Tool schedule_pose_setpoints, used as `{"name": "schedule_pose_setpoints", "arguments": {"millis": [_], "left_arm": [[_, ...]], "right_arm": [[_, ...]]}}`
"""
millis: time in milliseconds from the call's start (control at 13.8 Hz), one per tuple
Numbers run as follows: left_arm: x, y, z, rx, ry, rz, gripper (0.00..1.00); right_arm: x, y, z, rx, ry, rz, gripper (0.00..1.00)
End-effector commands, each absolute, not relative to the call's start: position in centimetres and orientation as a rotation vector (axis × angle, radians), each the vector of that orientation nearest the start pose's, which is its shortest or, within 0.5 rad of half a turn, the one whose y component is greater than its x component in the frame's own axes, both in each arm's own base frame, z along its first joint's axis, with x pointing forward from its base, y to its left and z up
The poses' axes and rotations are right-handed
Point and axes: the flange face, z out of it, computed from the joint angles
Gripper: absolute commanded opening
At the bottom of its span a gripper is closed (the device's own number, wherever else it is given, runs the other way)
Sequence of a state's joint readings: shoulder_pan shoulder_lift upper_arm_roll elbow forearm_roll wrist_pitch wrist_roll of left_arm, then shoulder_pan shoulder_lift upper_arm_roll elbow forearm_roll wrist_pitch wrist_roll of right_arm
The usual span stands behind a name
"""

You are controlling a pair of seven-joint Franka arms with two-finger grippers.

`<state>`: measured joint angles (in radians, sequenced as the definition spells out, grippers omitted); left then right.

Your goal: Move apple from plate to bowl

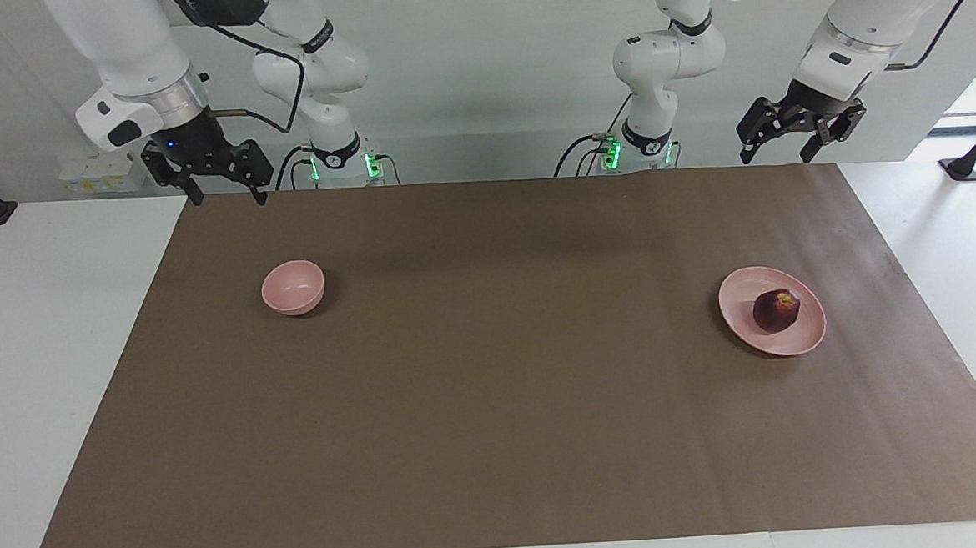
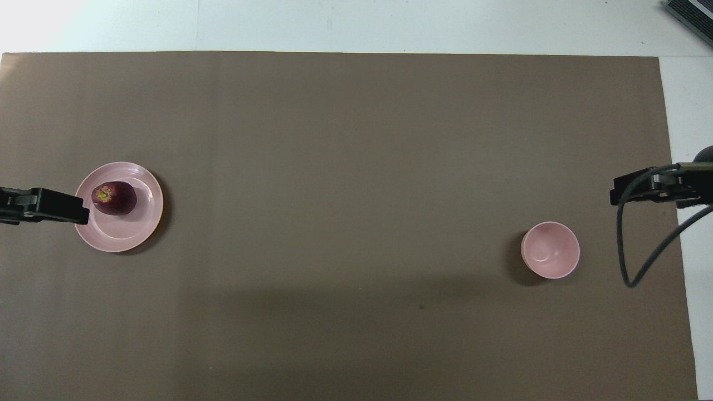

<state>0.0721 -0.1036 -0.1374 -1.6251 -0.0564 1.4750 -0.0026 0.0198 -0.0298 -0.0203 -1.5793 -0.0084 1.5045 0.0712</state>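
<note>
Resting on the plate (image 1: 749,323), the apple (image 1: 776,310) sits whole, its yellowish stem patch turned upward, at the left arm's end of the brown mat (image 1: 493,374). The apple lies off the plate's centre, toward the rim. The bowl (image 1: 292,287) stands upright and holds nothing, at the right arm's end of the mat, well apart from the plate and somewhat nearer to the robots. The left gripper (image 1: 783,157) hangs in the air high over the mat, about above the plate, its fingers spread, clear of plate and apple. The right gripper (image 1: 229,197) hangs likewise high over the right arm's end of the mat, its fingers spread, holding nothing. Neither gripper touches any object. The mat lies flat on the white table (image 1: 57,330).
</note>
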Motion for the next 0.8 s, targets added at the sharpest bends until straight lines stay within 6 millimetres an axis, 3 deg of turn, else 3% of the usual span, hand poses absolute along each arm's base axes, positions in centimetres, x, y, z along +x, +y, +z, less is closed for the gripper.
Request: {"name": "schedule_pose_setpoints", "arguments": {"millis": [0,727], "left_arm": [[50.70,-4.09,65.00,-3.168,0.111,0.069,1.00],[50.96,-4.23,65.20,-3.174,0.118,0.030,1.00]], "right_arm": [[53.34,-0.09,63.35,-3.137,0.142,0.053,1.00],[53.30,-0.58,63.32,-3.137,0.149,0.058,1.00]]}}
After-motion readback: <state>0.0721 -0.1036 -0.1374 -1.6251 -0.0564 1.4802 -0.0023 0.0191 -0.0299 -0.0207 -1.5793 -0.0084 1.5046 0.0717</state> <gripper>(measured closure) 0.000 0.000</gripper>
